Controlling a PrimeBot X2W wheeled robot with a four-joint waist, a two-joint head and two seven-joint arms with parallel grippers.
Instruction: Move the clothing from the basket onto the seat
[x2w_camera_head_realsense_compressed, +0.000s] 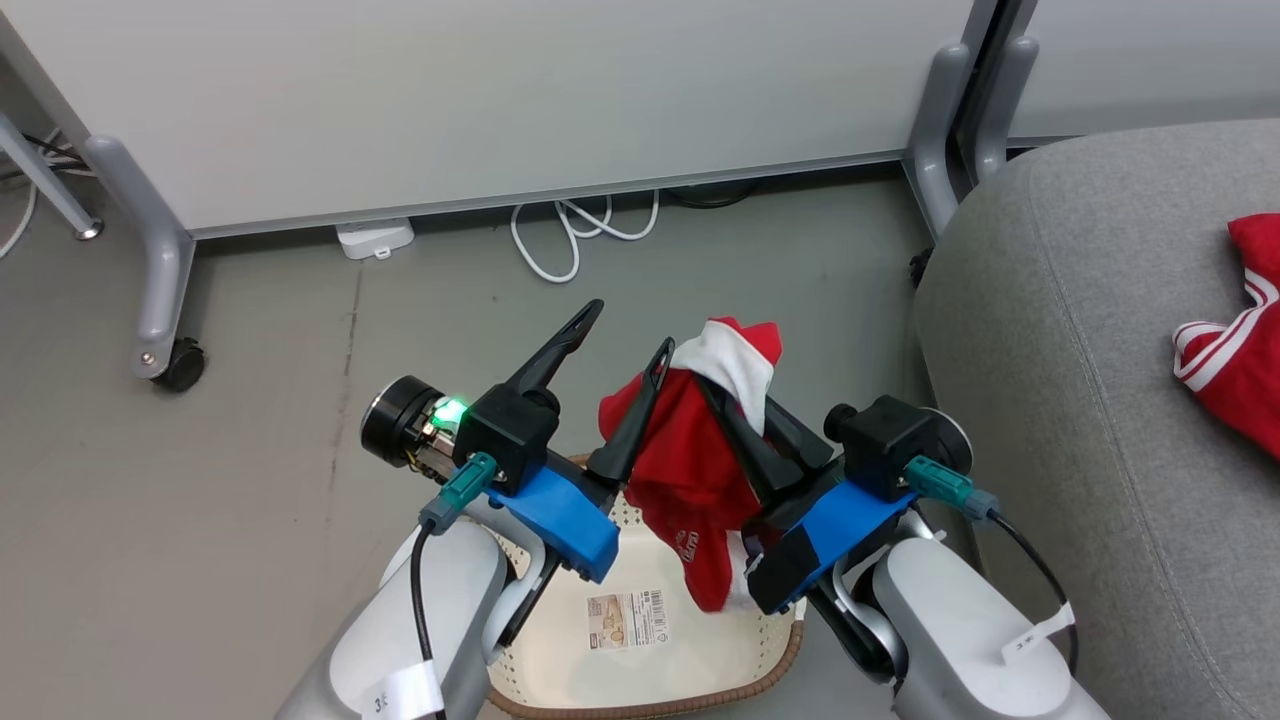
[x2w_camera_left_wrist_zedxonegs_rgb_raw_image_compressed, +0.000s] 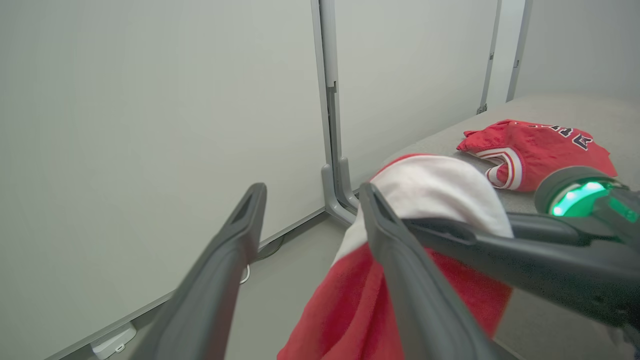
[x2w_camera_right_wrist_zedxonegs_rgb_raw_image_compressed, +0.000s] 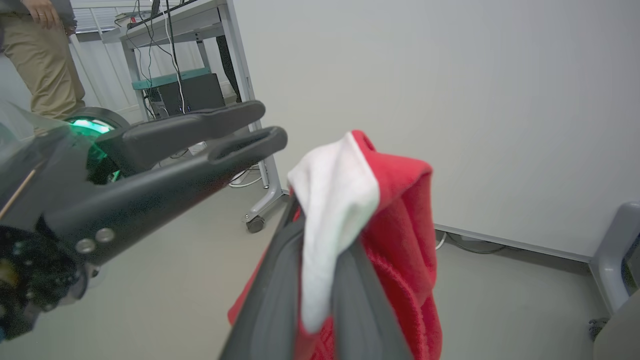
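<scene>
Item one, at the floor's far left: a dark caster (x2w_camera_head_realsense_compressed: 181, 365) under a grey partition leg. Item two: the left tool (x2w_camera_head_realsense_compressed: 632, 328), released, its two dark fingers spread with nothing between them, held above the basket; in the head view we note its inner finger lying against the red cloth. Item three: the red garment (x2w_camera_head_realsense_compressed: 688, 470), soft fabric with a white panel at its top, hanging over the basket's right half. Item four: the basket (x2w_camera_head_realsense_compressed: 680, 668), cream with a brown rim, on the floor near the seat's left edge; we see a printed label (x2w_camera_head_realsense_compressed: 627, 619) on its bare bottom. Item five: the right tool (x2w_camera_head_realsense_compressed: 735, 397), clenched on the red garment, the white panel draped over its fingertips. Item six: the seat (x2w_camera_head_realsense_compressed: 1080, 420), light grey with a stitched seam. Item seven: a second red garment (x2w_camera_head_realsense_compressed: 1235, 350), white-striped, with navy lettering showing in the left wrist view, lying on the seat well in from its left edge.
</scene>
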